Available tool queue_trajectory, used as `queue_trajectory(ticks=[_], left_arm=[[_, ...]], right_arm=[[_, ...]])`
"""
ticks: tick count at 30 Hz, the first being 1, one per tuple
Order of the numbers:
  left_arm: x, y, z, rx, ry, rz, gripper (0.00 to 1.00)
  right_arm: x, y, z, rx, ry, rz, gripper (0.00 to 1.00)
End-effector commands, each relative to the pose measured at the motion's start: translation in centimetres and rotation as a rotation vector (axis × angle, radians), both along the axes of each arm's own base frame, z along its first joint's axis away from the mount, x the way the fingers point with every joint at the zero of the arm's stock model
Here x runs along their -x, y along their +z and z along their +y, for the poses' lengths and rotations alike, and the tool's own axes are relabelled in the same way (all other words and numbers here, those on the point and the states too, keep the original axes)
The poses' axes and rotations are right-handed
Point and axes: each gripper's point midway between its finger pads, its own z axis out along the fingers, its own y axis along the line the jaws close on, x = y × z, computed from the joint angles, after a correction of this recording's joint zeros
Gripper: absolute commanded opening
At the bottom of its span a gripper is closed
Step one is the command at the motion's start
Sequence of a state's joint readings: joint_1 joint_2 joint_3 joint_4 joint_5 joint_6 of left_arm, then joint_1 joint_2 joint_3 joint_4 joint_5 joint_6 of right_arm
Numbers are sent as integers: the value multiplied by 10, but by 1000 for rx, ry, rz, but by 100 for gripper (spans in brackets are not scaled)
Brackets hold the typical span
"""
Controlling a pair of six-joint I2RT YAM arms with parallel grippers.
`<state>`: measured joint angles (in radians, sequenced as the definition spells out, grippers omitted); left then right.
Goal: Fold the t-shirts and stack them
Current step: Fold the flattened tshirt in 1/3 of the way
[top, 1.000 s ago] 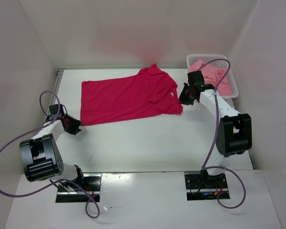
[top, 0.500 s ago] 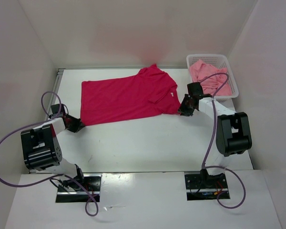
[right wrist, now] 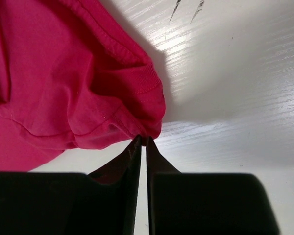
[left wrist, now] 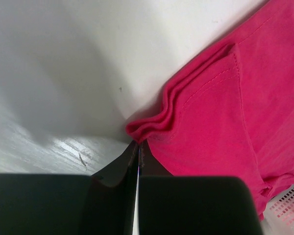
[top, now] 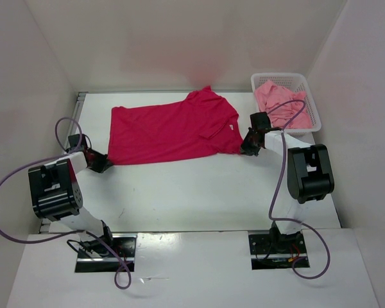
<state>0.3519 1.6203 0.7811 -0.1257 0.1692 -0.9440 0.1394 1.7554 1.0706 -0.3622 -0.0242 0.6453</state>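
Observation:
A crimson-magenta t-shirt point(top: 173, 131) lies spread flat across the back of the table, collar toward the right. My left gripper point(top: 102, 163) sits at its near-left hem corner. In the left wrist view the jaws point(left wrist: 137, 143) are shut, with the folded hem corner point(left wrist: 152, 128) pinched at their tips. My right gripper point(top: 248, 145) is at the shirt's near-right sleeve corner. The right wrist view shows it point(right wrist: 144, 142) shut on the sleeve edge of the shirt point(right wrist: 63, 73). A light pink t-shirt point(top: 277, 101) lies crumpled in the basket. No dark maroon shirt is in view.
The white mesh basket point(top: 313, 106) stands at the back right corner, just behind the right arm. White walls enclose the table on the left, back and right. Cables loop from both arms near the table's side edges.
The left gripper slid in to the shirt's hem corner and shut on it. The right gripper dropped from beside the sleeve onto its corner and closed there. The shirt itself has barely shifted.

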Motion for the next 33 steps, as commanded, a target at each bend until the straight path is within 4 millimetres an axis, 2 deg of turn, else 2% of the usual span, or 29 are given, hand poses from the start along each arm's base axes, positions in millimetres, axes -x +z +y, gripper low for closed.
queue_trajectory(ticks=[1,2,5,8,11,14,17,19,20,21,22,23,26,30,33], left_arm=[[-3,-6,11,-54,-12,27,0],[-3,-6,11,-54,-12,27,0],[-4,-6,18,-70,-2,41,0],[-4,-5,23,-77,-7,49,0],[-7,-1,30,-98,-9,45,0],[-2,-1,29,-98,-19,61,0],[1,6,28,-114,-48,63,0],[8,10,26,-121,-57,62,0],[17,6,25,-126,-63,84,0],[18,10,24,-128,-63,80,0],[24,7,22,-126,-73,97,0],[28,9,21,-121,-74,108,0],[40,21,20,-152,-107,116,0],[60,25,14,-156,-112,144,0],[64,30,11,-148,-116,141,3]], right_arm=[[-23,9,-6,24,-37,-72,10],[-23,9,-6,24,-37,-72,5],[-24,13,-10,40,-49,-85,0],[-24,25,-12,40,-63,-115,0],[-14,33,-17,62,-76,-107,0],[-4,38,-23,86,-78,-95,0],[11,36,-27,115,-58,-53,0],[25,27,-30,130,-44,4,0],[33,22,-31,140,-33,31,0],[37,24,-32,148,-20,41,0],[42,22,-33,151,-19,62,0],[55,26,-32,160,2,84,0],[76,38,-33,156,9,122,0],[94,49,-28,124,28,156,0],[105,50,-26,104,30,183,1]])
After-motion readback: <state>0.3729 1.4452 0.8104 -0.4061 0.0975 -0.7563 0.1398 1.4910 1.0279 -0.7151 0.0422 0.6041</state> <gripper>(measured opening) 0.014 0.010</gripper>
